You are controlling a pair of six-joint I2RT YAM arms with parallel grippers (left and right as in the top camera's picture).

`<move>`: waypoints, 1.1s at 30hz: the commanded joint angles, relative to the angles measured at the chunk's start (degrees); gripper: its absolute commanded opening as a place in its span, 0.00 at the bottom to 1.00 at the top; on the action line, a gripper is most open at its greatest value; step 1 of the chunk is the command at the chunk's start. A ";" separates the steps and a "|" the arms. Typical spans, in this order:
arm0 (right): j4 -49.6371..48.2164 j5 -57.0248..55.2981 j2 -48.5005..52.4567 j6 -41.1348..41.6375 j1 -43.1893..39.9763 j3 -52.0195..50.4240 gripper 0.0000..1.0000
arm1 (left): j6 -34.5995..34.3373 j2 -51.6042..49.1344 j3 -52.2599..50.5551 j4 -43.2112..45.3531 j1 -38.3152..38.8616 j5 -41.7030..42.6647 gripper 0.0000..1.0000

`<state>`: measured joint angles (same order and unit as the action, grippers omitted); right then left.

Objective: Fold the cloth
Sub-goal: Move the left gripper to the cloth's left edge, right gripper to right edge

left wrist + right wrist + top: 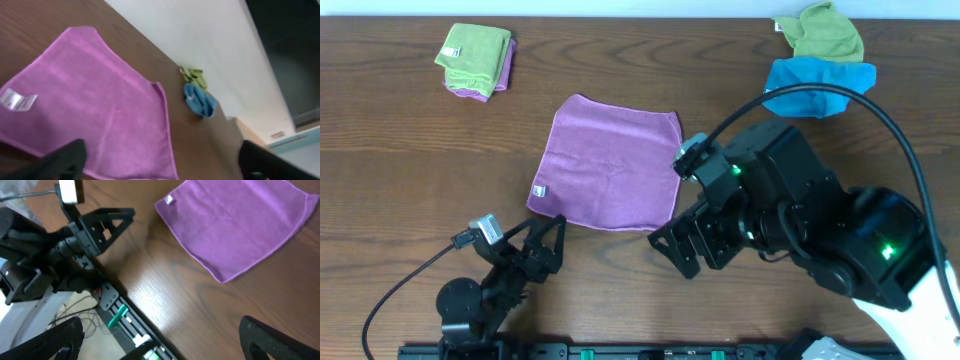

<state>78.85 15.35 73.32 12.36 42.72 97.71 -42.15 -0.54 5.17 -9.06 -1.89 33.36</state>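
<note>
Both arms are empty-handed here. The left gripper [548, 230] has its jaws spread wide, and the cloth [610, 165] lies flat on the table [400, 180] right in front of them, white tag [539, 190] corner nearest. The right gripper [672, 252] is spread wide too, held high above the cloth's near corner, not touching it.

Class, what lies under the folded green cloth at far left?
A purple cloth, only its right and lower edges showing past the green cloth; the rest is covered.
</note>
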 commanded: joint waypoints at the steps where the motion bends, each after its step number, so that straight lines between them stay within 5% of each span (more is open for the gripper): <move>1: 0.59 -5.35 -1.57 -0.68 -0.09 0.55 0.99 | 0.00 0.17 -0.50 3.89 -0.33 5.27 0.88; 6: 0.55 -11.65 -7.19 0.46 -3.61 0.55 0.99 | 0.66 -3.34 2.75 7.78 -0.33 5.64 0.89; 10: 1.18 -11.69 -12.00 0.44 -8.57 0.55 0.99 | 8.04 -13.88 11.50 6.14 -0.33 5.68 0.90; 15: 4.55 -11.87 -12.52 0.46 -10.80 0.52 0.99 | 22.53 -32.41 25.51 -7.45 -0.33 3.80 0.92; 20: 5.62 -13.94 -12.31 1.90 -10.93 0.46 0.99 | 34.75 -51.54 40.06 -26.18 -0.26 -11.61 0.91; 25: 5.60 -19.96 -12.28 6.12 -10.93 0.42 0.99 | 34.25 -66.75 48.13 -38.16 -0.28 -15.96 0.96; 33: 5.03 -23.10 -10.21 8.85 -10.95 -2.71 0.99 | 34.45 -82.07 48.22 -36.87 -0.35 -15.98 0.85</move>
<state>84.05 -5.30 61.98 18.94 32.73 96.73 -8.71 -80.12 52.53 -46.22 -1.93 18.39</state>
